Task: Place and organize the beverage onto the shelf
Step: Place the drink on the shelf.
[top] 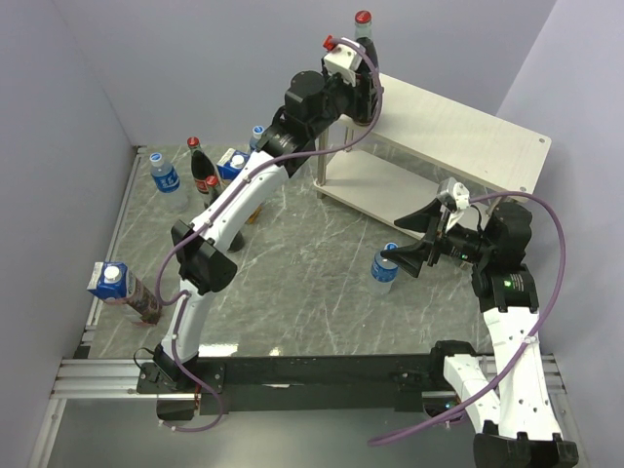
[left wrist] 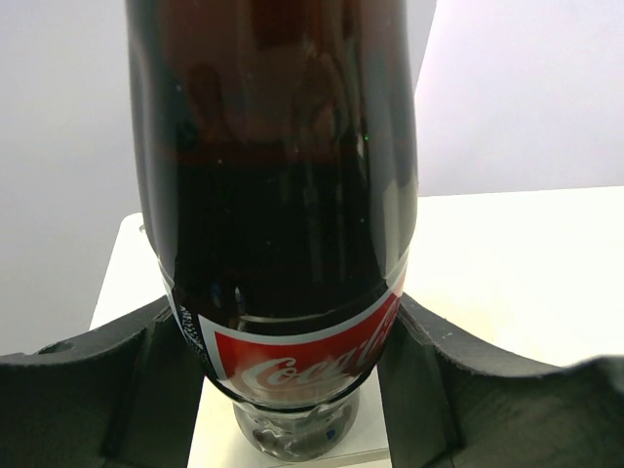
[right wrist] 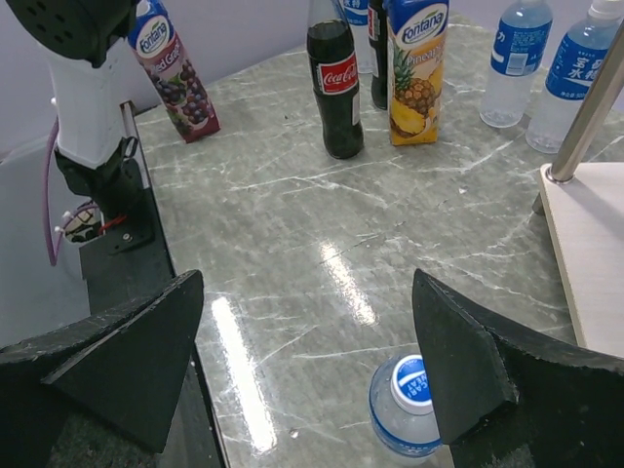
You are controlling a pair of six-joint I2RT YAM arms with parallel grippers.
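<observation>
- Grape juice carton [top: 122, 291], blue-topped and reading "Fontana", is standing alone by the near left edge of the surface [top: 312, 302].
- Right claw [right wrist: 307, 361] is hanging spread wide and gripping nothing, just above and beside the near water bottle [right wrist: 409, 405]. That bottle has a blue cap and blue label, and its cap print is too small to read.
- The grey marbled middle of the surface is lying open between that bottle and the left-hand group, with the left arm crossing above it.
- Front cola bottle [right wrist: 333, 83] is showing a red "Coca-Cola" label. The rear cola bottle [right wrist: 377, 54] is standing just behind it.
- Pineapple juice carton [right wrist: 417, 68], reading "Fontana", is standing just beside both.
- Far-left water bottle [top: 164, 174] is standing near the left edge.
- Middle water bottle [right wrist: 512, 58] and leg-side water bottle [right wrist: 580, 73] are standing near a silver leg. Their blue label print is unreadable.
- Shelf [top: 458, 127] is occupying the far right. Its pale top board is stretching open to the right of the held bottle.
- Left claw [left wrist: 292, 390] is clamping the held cola bottle [left wrist: 283, 195], which is upright with "Coca-Cola" facing the wrist camera. The bottle is at the top board's left end, near the edge, and I cannot tell whether its base is bearing on the board.
</observation>
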